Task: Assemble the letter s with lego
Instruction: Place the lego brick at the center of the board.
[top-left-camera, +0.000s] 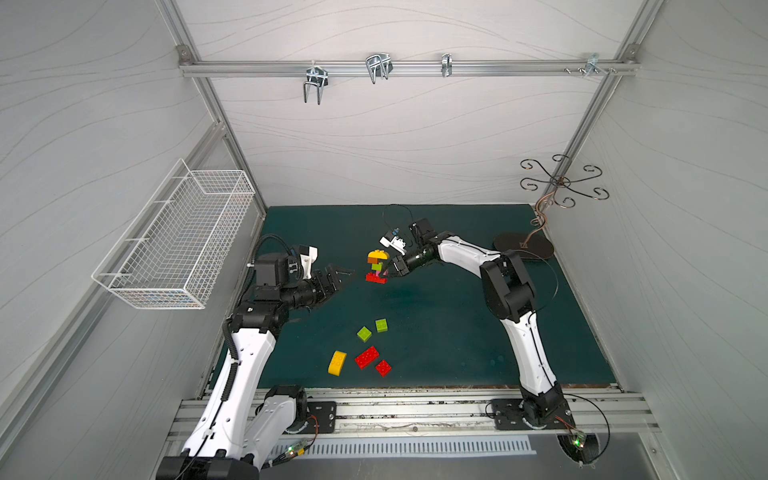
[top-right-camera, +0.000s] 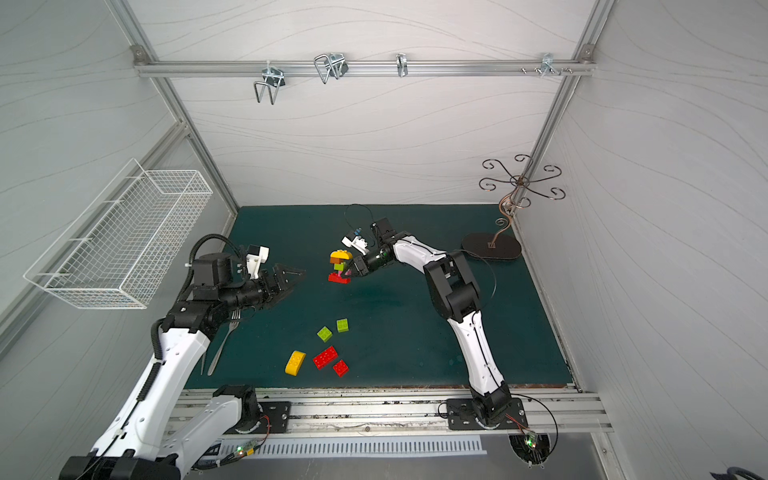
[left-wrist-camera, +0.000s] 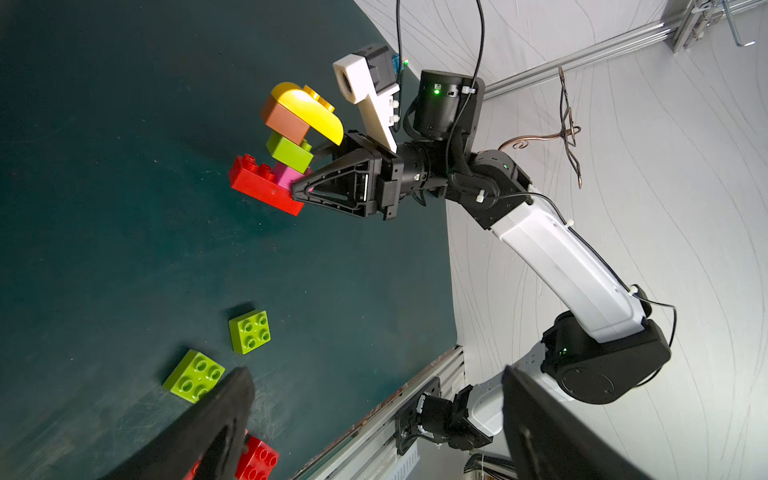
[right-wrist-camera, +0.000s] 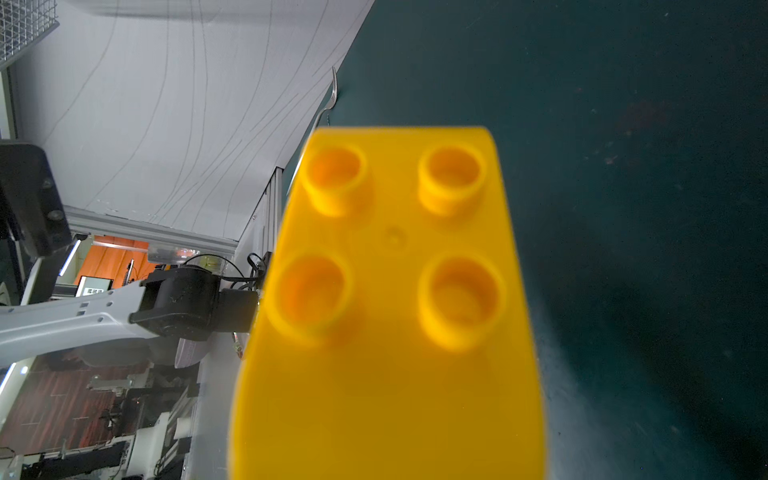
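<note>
Furthest left, our left gripper (top-left-camera: 338, 286) hangs above the dark green mat (top-left-camera: 436, 332), jaws spread wide and nothing between them. Near the mat's front edge lie the loose pieces: a yellow round-topped plastic brick (top-left-camera: 337, 363), a red oblong studded brick (top-left-camera: 367, 357), a small red square brick (top-left-camera: 383, 368), a lime green square brick (top-left-camera: 364, 333) and a second lime green brick (top-left-camera: 381, 325).

Towards the middle of the mat stands the lego stack (top-left-camera: 376, 266). It has a red oblong base, then a pink square brick (left-wrist-camera: 286, 174), a lime green one, an orange-brown one and a yellow round-topped cap (right-wrist-camera: 395, 291). To its right, our right gripper (left-wrist-camera: 300, 192) reaches in low, its jaws pinched narrow on the pink square brick.

We judge the letter partly built, with the right arm steadying it. The next move likely falls to the free left arm. It must come down over a loose brick, square its jaws across the brick's sides, then seat it on open studs without tipping the stack.

We can read no brand, label or writing anywhere.
</note>
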